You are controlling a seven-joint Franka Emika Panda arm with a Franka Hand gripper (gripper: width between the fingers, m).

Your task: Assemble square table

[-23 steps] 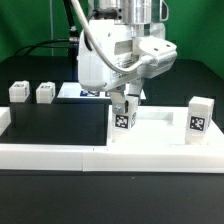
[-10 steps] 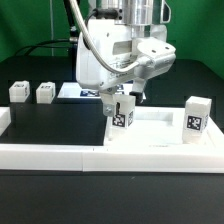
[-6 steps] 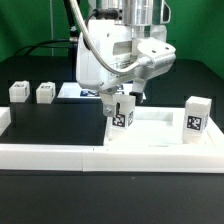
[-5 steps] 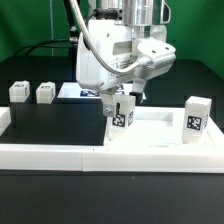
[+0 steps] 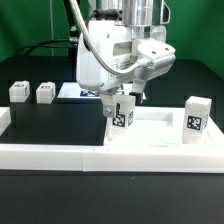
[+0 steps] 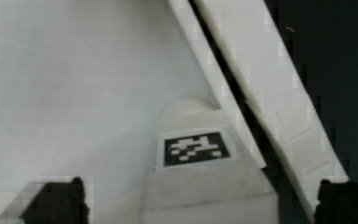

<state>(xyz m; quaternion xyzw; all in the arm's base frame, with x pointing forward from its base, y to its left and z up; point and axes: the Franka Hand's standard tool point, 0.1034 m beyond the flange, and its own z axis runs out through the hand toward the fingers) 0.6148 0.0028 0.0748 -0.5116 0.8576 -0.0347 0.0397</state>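
Gripper [image 5: 124,101] fingers stand spread wide, one on each side of an upright white leg [image 5: 124,113], and the wrist view shows clear gaps between the dark fingertips [image 6: 55,198] and that leg [image 6: 208,170], so nothing is clamped. This leg carries a black-and-white tag on its face and stands on the square table top [image 5: 150,133], at the corner of the top nearest the black mat area on the exterior view's left. In the wrist view the raised rim of the top [image 6: 247,90] runs just beside the leg.

A second leg [image 5: 199,116], also tagged, stands upright on the same top at its far end toward the exterior view's right, well apart from the first. Two more small legs [image 5: 18,92] and [image 5: 45,93] sit side by side on the dark table, well apart from the top, toward the exterior view's left and farther back. The long low white border wall [image 5: 60,155] lies along the front, touching or just beside the top's near edge; which of the two I cannot tell. The marker board [image 5: 72,91] shows partly behind the arm.
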